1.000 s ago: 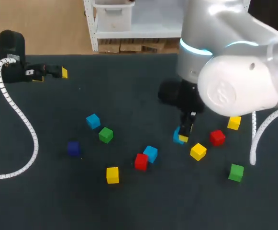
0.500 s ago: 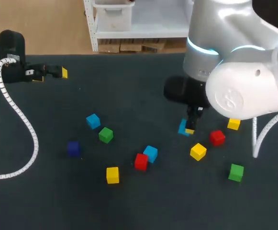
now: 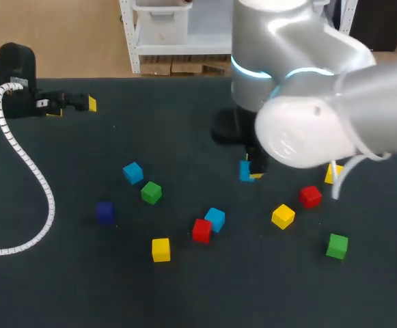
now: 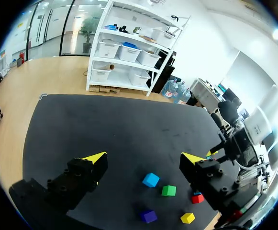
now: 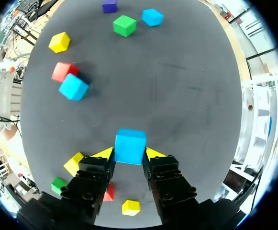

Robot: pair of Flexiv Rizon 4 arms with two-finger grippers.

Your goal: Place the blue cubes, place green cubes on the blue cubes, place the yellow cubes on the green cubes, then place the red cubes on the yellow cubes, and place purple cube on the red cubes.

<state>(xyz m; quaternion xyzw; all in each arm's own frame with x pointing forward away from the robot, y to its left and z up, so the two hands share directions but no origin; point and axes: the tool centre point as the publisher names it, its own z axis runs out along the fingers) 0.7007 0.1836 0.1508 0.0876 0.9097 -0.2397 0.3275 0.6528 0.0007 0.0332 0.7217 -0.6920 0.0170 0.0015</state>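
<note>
Black-topped desk (image 3: 184,123), eleven cubes, two grippers.

1. Held blue cube (image 5: 130,143): pinched from two sides between the yellow tips of the right gripper (image 5: 129,154), over the middle of the desk, somewhat toward the right edge. It is clear of the surface.
2. Left gripper (image 4: 144,157): fingers spread wide, nothing between them. It sits near the far left corner, well apart from every cube.
3. Left blue cube (image 3: 132,172): left of centre. The left green cube (image 3: 151,193) is just beside it on the near side, not touching.
4. Purple cube (image 3: 104,212): alone, toward the left edge, near the left green cube.
5. Middle red cube (image 3: 201,231) and middle blue cube (image 3: 215,219): side by side, touching or nearly so, at the middle toward the near edge.
6. Near yellow cube (image 3: 160,249): closest of all to the near edge, just left of the red-and-blue pair.
7. Middle yellow cube (image 3: 283,216) and right red cube (image 3: 310,196): near each other but apart, right of centre.
8. Far yellow cube (image 3: 333,174): toward the right edge, partly hidden behind the right arm (image 3: 307,130).
9. Right green cube (image 3: 337,245): toward the near right corner, apart from the others.
10. White coiled cable (image 3: 20,164): trailing from the left arm (image 3: 14,75) along the left edge.

Every loose cube lies singly on the desk surface.
</note>
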